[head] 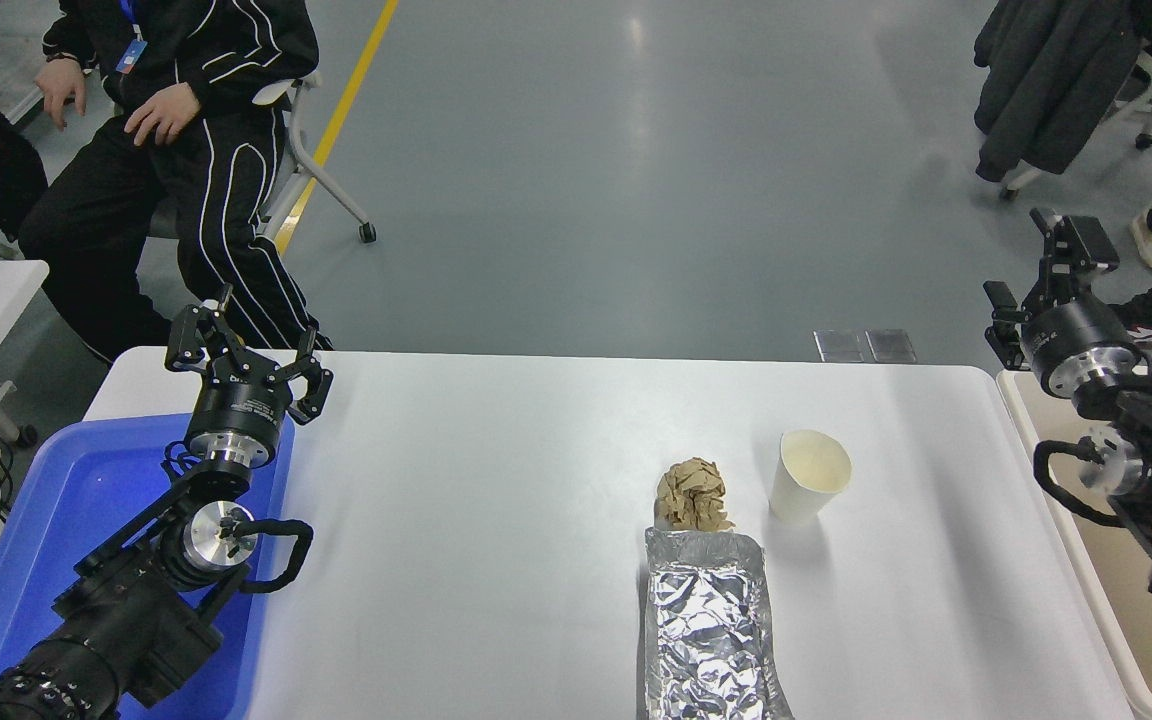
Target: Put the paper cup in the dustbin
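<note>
The white paper cup [809, 487] stands upright on the white table [496, 500], right of centre, its cream inside showing. The beige dustbin [1116, 600] sits off the table's right edge; only part of its rim and inside shows. My right gripper [1041, 275] is open and empty, raised above the bin's far corner, well to the right of the cup. My left gripper [241, 345] is open and empty, parked at the lower left over the blue tray.
A crumpled brown paper ball [693, 493] lies just left of the cup. A crinkled foil sheet [711, 630] lies in front of the ball. A blue plastic tray [66, 520] sits at the table's left end. A person sits on a chair at the far left.
</note>
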{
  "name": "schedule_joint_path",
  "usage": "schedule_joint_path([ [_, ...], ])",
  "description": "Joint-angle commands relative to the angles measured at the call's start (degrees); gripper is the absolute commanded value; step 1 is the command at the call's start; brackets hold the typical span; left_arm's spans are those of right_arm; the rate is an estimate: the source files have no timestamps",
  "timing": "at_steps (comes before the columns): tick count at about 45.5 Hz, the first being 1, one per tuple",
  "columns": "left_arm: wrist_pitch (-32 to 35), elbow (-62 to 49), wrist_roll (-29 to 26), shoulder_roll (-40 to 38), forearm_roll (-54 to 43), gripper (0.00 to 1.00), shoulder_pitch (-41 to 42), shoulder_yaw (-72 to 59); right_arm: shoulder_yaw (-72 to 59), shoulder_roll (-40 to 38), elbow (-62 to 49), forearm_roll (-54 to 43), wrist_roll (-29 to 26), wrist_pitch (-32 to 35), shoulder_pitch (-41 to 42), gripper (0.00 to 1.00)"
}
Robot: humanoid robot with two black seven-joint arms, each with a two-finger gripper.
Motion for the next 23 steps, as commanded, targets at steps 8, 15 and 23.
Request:
schedule_joint_path([
  [8, 0.0, 0.0, 0.0, 0.0, 0.0, 1.00, 0.0, 0.0, -51.3, 0.5, 1.2, -2.1, 0.0, 5.7, 24.1, 1.00],
  [15, 0.0, 0.0, 0.0, 0.0, 0.0, 1.00, 0.0, 0.0, -60.3, 4.5, 1.3, -11.3, 0.0, 8.2, 29.2, 1.00],
  [23, 0.0, 0.0, 0.0, 0.0, -0.1, 1.00, 0.0, 0.0, -63.5, 9.8, 1.5, -29.9, 0.0, 9.8, 31.5, 1.00],
])
